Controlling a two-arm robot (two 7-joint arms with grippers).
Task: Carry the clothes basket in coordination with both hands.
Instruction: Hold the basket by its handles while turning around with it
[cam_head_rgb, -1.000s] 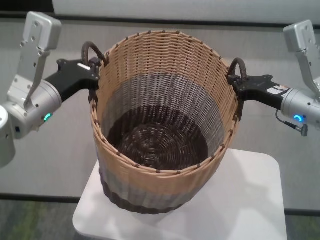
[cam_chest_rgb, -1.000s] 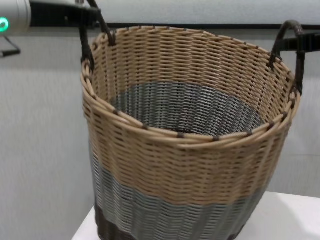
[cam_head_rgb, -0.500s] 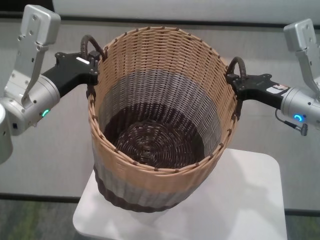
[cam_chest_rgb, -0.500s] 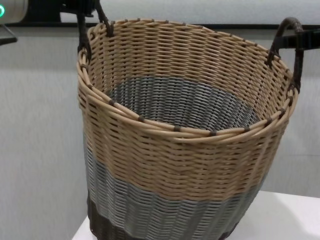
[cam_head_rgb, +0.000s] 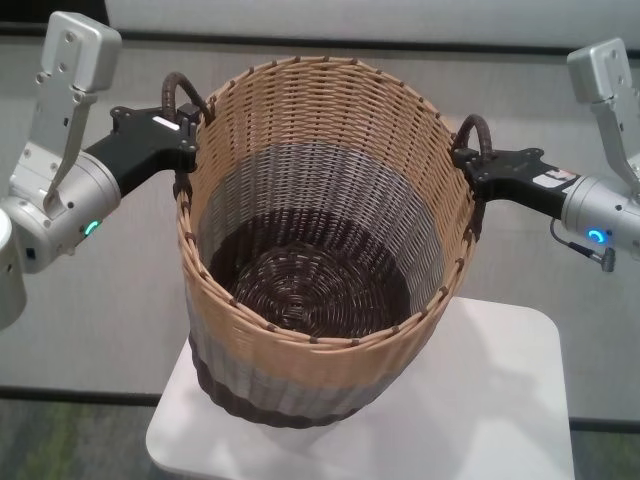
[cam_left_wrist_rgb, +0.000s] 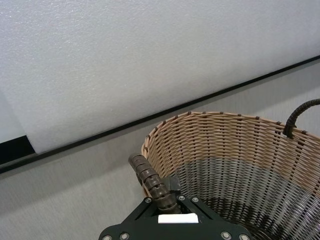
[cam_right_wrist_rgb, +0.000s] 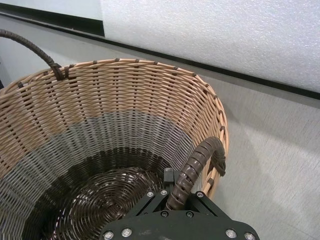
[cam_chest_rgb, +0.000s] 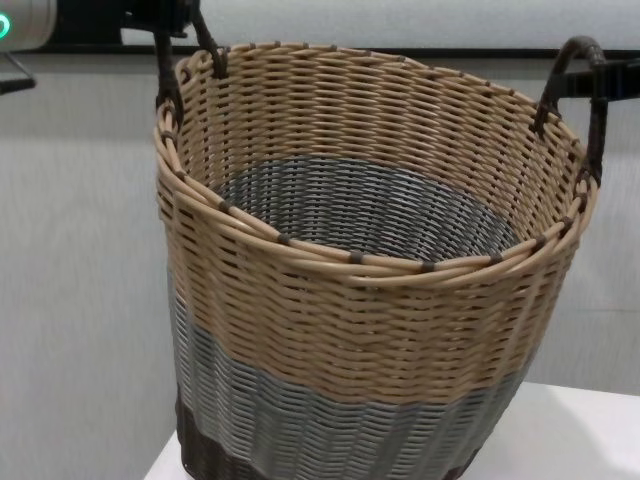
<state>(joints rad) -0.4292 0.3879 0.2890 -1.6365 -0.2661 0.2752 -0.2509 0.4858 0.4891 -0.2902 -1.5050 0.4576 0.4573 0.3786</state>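
Change: wicker clothes basket has shifted toward robot's left, tilted over the white table; judged mid-carry | left gripper clenched on left loop handle | right gripper clenched on right loop handle | Count: 1 basket, 2 handles, 2 grippers, 1 table

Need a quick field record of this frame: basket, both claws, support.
basket: round wicker basket, tan, grey and dark brown bands, empty inside
tilt: leaning, rim toward the robot's right
left claw: left claw shut on the left handle
right claw: right claw shut on the right handle
support: white table under the base; contact cannot be told
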